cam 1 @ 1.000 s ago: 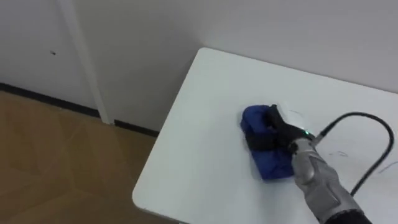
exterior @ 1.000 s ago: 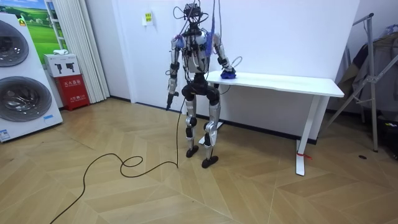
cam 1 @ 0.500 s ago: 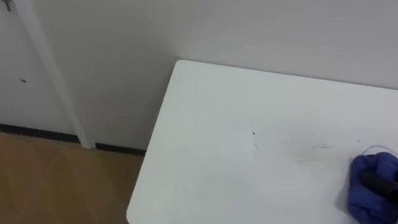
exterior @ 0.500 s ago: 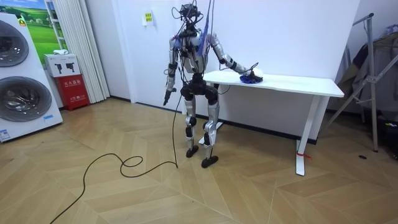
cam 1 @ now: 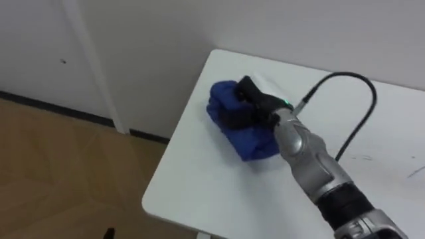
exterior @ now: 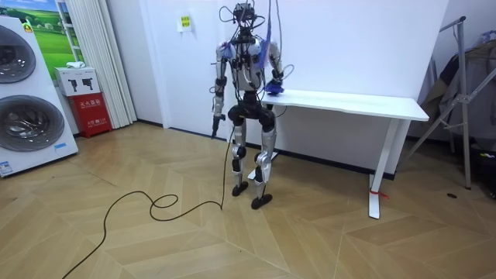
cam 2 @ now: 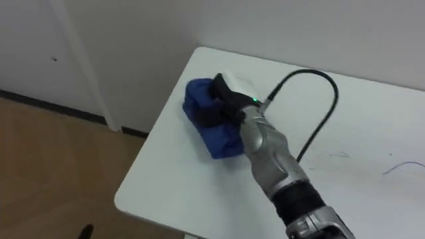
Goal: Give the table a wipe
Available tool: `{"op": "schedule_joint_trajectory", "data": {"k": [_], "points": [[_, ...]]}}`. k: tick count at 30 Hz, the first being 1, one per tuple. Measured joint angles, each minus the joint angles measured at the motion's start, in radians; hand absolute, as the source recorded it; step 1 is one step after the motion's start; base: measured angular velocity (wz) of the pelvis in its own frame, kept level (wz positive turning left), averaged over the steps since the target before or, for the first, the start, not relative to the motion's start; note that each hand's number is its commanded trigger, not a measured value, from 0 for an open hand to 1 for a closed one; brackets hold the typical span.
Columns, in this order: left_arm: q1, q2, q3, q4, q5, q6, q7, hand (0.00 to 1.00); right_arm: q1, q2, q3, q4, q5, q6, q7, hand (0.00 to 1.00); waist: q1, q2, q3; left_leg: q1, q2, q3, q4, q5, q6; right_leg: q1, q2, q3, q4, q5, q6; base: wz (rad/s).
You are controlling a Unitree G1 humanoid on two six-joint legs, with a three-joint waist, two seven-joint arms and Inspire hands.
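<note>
A crumpled blue cloth (cam 1: pixel 242 136) lies on the white table (cam 1: pixel 212 192) close to its left end and far corner. My right hand (cam 1: pixel 255 106) rests on top of the cloth, its dark fingers curled over the bunched fabric. In the right eye view the same cloth (cam 2: pixel 209 129) sits under that hand (cam 2: pixel 226 99). The room view has me standing at the table's (exterior: pixel 349 101) left end with the right arm stretched onto the cloth (exterior: pixel 273 90). My left hand (exterior: pixel 215 122) hangs at my side.
Faint pen marks (cam 2: pixel 398 166) streak the tabletop to the right. The table's left edge drops to wood floor (cam 1: pixel 60 172), with the wall just behind. Washing machines (exterior: pixel 27 101) and a red box (exterior: pixel 91 112) stand at the room view's left.
My right hand swept the cloth out to the right along the table, then brought it back left to the table's end. The head camera swung with it.
</note>
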Motion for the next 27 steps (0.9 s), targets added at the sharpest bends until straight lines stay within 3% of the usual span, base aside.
{"op": "schedule_joint_trajectory", "data": {"k": [1, 2, 3, 5, 6, 7, 9, 12, 13, 15, 16, 18, 19, 20, 21, 23, 25, 27], "points": [[0.021, 0.002, 0.008, 0.0, -0.006, 0.0, 0.003, 0.0, 0.053, -0.023, -0.048, 0.064, 0.008, -0.018, -0.033, 1.0, -0.012, 0.0, 0.0019, 0.002, -0.005, 0.002, 0.003, -0.004, 0.007, 0.012, -0.004, 0.0, -0.005, 0.0, 0.001, 0.31], [0.04, 0.005, 0.025, 0.004, -0.006, -0.004, 0.006, 0.0, 0.127, -0.026, -0.129, 0.069, 0.072, -0.078, -0.074, 1.0, -0.03, -0.001, 0.0023, 0.004, -0.009, 0.008, 0.009, -0.009, 0.013, 0.018, -0.009, 0.001, -0.005, -0.002, 0.003, 0.24], [0.052, 0.006, 0.032, 0.005, -0.006, -0.005, 0.013, 0.0, 0.146, -0.026, -0.155, 0.069, 0.077, -0.101, -0.092, 1.0, -0.046, -0.002, 0.0018, 0.005, -0.01, 0.018, 0.009, -0.012, 0.018, 0.02, -0.012, 0.0, -0.004, -0.003, 0.005, 0.09], [0.078, 0.019, 0.072, 0.01, -0.003, -0.017, 0.03, 0.0, 0.209, -0.026, -0.267, 0.107, 0.132, -0.188, -0.141, 1.0, -0.112, 0.0, 0.0015, 0.01, -0.017, 0.025, 0.014, -0.024, 0.031, 0.028, -0.019, -0.005, -0.003, -0.006, 0.013, 0.0], [0.084, 0.027, 0.103, 0.008, 0.016, -0.034, 0.034, 0.0, 0.24, -0.032, -0.33, 0.119, 0.153, -0.208, -0.171, 1.0, -0.135, -0.002, 0.0001, 0.01, -0.02, 0.028, 0.019, -0.033, 0.036, 0.03, -0.024, -0.006, 0.008, -0.01, 0.021, -0.05], [0.086, 0.032, 0.12, 0.007, 0.034, -0.038, 0.036, 0.0, 0.253, -0.04, -0.363, 0.134, 0.158, -0.216, -0.187, 1.0, -0.143, -0.002, -0.0014, 0.012, -0.022, 0.031, 0.023, -0.038, 0.038, 0.028, -0.029, -0.008, 0.019, -0.015, 0.028, 0.0], [0.086, 0.061, 0.156, -0.003, 0.091, -0.043, 0.041, 0.0, 0.296, -0.108, -0.481, 0.234, 0.212, -0.226, -0.241, 1.0, -0.177, 0.007, -0.0123, 0.014, -0.022, 0.029, 0.059, -0.063, 0.052, 0.028, -0.039, -0.012, 0.072, -0.02, 0.036, 0.02], [0.077, 0.099, 0.146, -0.013, 0.114, -0.044, 0.048, 0.0, 0.35, -0.177, -0.556, 0.311, 0.276, -0.224, -0.276, 1.0, -0.202, 0.019, -0.0179, 0.031, -0.015, 0.025, 0.107, -0.095, 0.065, 0.013, -0.063, -0.001, 0.181, -0.036, 0.053, -0.04], [0.062, 0.114, 0.132, -0.013, 0.112, -0.045, 0.059, 0.0, 0.375, -0.194, -0.567, 0.335, 0.298, -0.222, -0.289, 1.0, -0.202, 0.025, -0.0202, 0.042, -0.008, 0.03, 0.124, -0.11, 0.069, -0.015, -0.081, 0.007, 0.267, -0.05, 0.056, -0.14], [0.036, 0.131, 0.099, -0.012, 0.112, -0.06, 0.068, 0.0, 0.395, -0.196, -0.566, 0.33, 0.303, -0.212, -0.307, 1.0, -0.2, 0.027, -0.0201, 0.048, 0.009, 0.051, 0.149, -0.125, 0.07, -0.064, -0.115, 0.046, 0.396, -0.076, 0.054, -0.3], [0.02, 0.133, 0.079, -0.01, 0.11, -0.073, 0.073, 0.0, 0.379, -0.183, -0.557, 0.325, 0.299, -0.19, -0.319, 1.0, -0.189, 0.036, -0.019, 0.048, 0.024, 0.072, 0.162, -0.134, 0.066, -0.108, -0.145, 0.089, 0.457, -0.092, 0.052, -0.5], [-0.014, 0.13, 0.032, 0.01, 0.11, -0.087, 0.075, 0.0, 0.346, -0.146, -0.507, 0.306, 0.296, -0.14, -0.345, 1.0, -0.184, 0.049, -0.016, 0.046, 0.053, 0.078, 0.184, -0.148, 0.048, -0.119, -0.188, 0.124, 0.453, -0.091, 0.052, -0.44], [-0.036, 0.13, -0.006, 0.023, 0.102, -0.092, 0.076, 0.0, 0.321, -0.127, -0.452, 0.282, 0.291, -0.089, -0.355, 1.0, -0.16, 0.052, -0.0163, 0.044, 0.074, 0.085, 0.193, -0.16, 0.031, -0.123, -0.21, 0.15, 0.422, -0.087, 0.059, -0.46], [-0.063, 0.13, -0.036, 0.039, 0.105, -0.095, 0.072, 0.0, 0.303, -0.102, -0.392, 0.234, 0.256, -0.032, -0.354, 1.0, -0.135, 0.052, -0.0163, 0.024, 0.105, 0.095, 0.216, -0.171, 0.013, -0.134, -0.209, 0.192, 0.372, -0.078, 0.063, -0.52], [-0.074, 0.131, -0.047, 0.045, 0.105, -0.096, 0.068, 0.0, 0.289, -0.087, -0.355, 0.205, 0.232, -0.008, -0.351, 1.0, -0.125, 0.052, -0.0161, 0.008, 0.119, 0.096, 0.229, -0.175, 0.002, -0.136, -0.209, 0.201, 0.35, -0.072, 0.069, -0.37], [-0.121, 0.122, -0.088, 0.061, 0.101, -0.087, 0.052, 0.0, 0.188, -0.017, -0.208, 0.102, 0.166, 0.047, -0.293, 1.0, -0.095, 0.042, -0.0143, -0.058, 0.163, 0.093, 0.266, -0.178, -0.041, -0.156, -0.212, 0.192, 0.244, -0.029, 0.074, -0.22], [-0.167, 0.111, -0.096, 0.055, 0.092, -0.076, 0.05, 0.0, 0.08, 0.022, -0.117, 0.094, 0.103, 0.029, -0.217, 1.0, -0.078, 0.019, -0.0018, -0.093, 0.18, 0.081, 0.267, -0.16, -0.078, -0.158, -0.208, 0.174, 0.164, 0.018, 0.072, 0.06], [-0.179, 0.099, -0.086, 0.027, 0.061, -0.078, 0.046, 0.0, 0.024, 0.028, -0.087, 0.095, 0.067, -0.03, -0.169, 1.0, -0.04, 0.008, -0.0011, -0.119, 0.223, 0.046, 0.252, -0.133, -0.143, -0.166, -0.153, 0.128, 0.101, 0.061, 0.073, 0.43]]}}
